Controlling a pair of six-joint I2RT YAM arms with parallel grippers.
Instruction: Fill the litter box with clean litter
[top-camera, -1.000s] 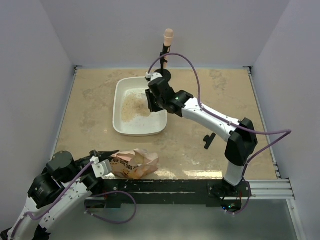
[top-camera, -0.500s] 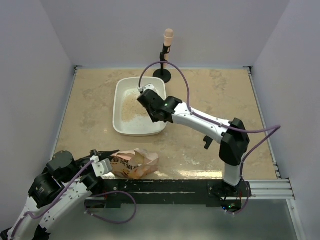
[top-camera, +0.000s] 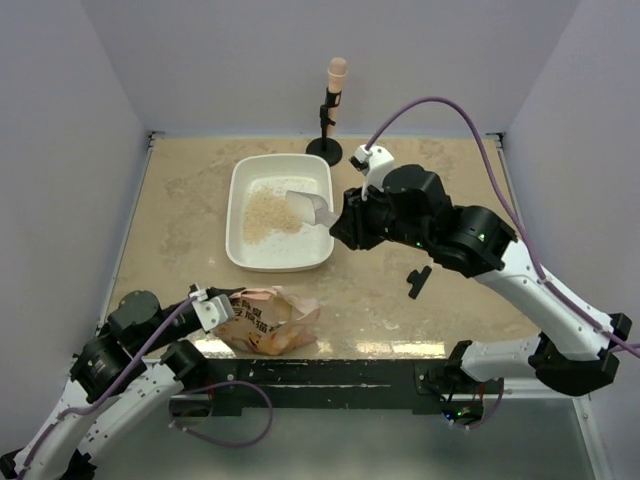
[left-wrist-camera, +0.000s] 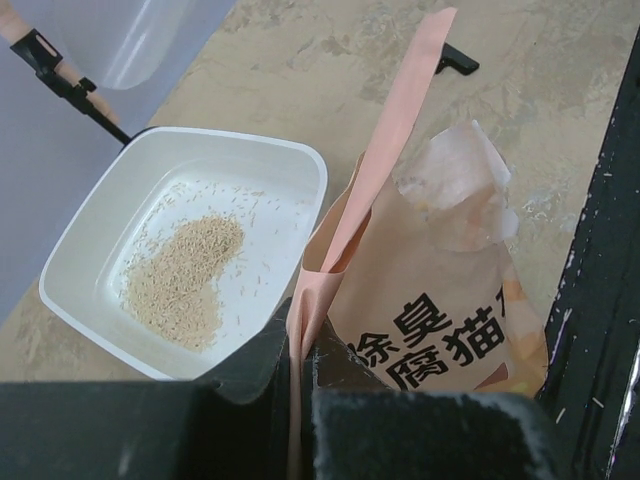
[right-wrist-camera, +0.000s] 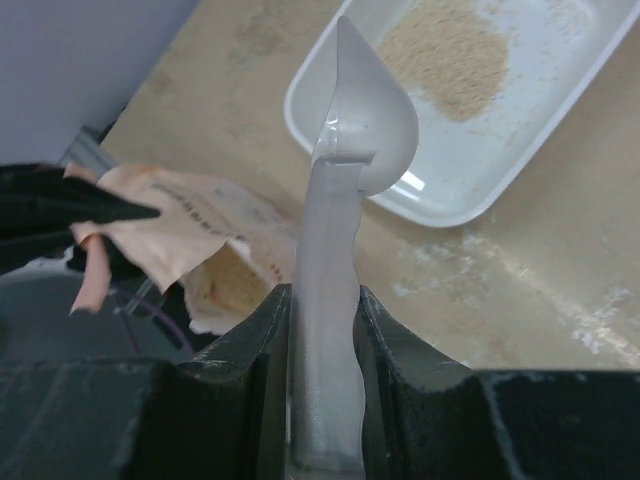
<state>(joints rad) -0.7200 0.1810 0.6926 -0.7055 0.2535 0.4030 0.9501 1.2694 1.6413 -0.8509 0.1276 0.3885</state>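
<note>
Forearm stretched leftward across mid-frame, the right gripper (top-camera: 338, 224) clamps the handle of a clear scoop (top-camera: 306, 206), bowl over the white litter box (top-camera: 240, 188) at upper centre, which holds a small tan heap of clean litter (top-camera: 264, 214), while the left gripper (top-camera: 221, 306) at lower left pinches the bag (top-camera: 274, 328).

- Mottled beige bench (top-camera: 190, 210), glare along its near edge.
- Plain pale grey walls (top-camera: 250, 60) at its far, left and right edges.
- Black rail (top-camera: 330, 372) along the near edge.
</note>
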